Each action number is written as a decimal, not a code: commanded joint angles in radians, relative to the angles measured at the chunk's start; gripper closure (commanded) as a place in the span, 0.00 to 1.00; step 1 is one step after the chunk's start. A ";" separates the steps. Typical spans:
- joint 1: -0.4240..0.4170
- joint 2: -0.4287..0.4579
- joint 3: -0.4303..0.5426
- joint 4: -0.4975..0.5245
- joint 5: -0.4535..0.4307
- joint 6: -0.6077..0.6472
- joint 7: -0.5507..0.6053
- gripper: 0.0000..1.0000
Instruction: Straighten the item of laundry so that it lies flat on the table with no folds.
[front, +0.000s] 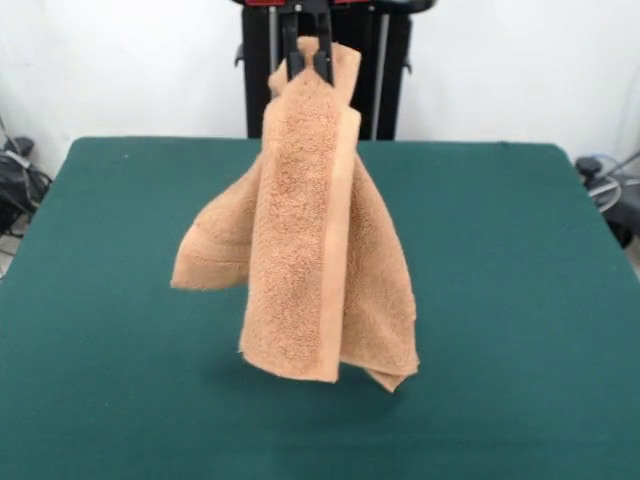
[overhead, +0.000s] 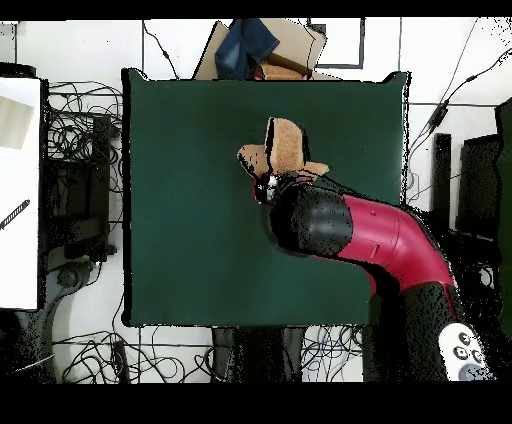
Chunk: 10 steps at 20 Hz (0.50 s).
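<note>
The tan terry-cloth towel (front: 305, 230) hangs in folds from my gripper (front: 307, 55) at the top of the front view, clear of the dark green table (front: 520, 300). Its lower edge hangs just above the table surface, with a shadow beneath. The black fingers (front: 290, 50) are shut on a pinch of the towel away from its corners. In the overhead view only a part of the towel (overhead: 283, 148) shows past the red and black arm (overhead: 380, 240), which hides the gripper.
The robot's black pedestal (front: 390, 80) stands behind the table's far edge. In the overhead view a cardboard box (overhead: 270, 48) with dark cloth sits beyond the table's top edge, and cables lie on the floor round the table (overhead: 180, 200).
</note>
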 joint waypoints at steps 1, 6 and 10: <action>0.105 -0.033 -0.024 0.088 -0.020 0.019 0.155 1.00; 0.157 -0.120 -0.069 0.128 0.008 0.074 0.191 1.00; 0.181 -0.140 -0.096 0.141 0.012 0.074 0.202 1.00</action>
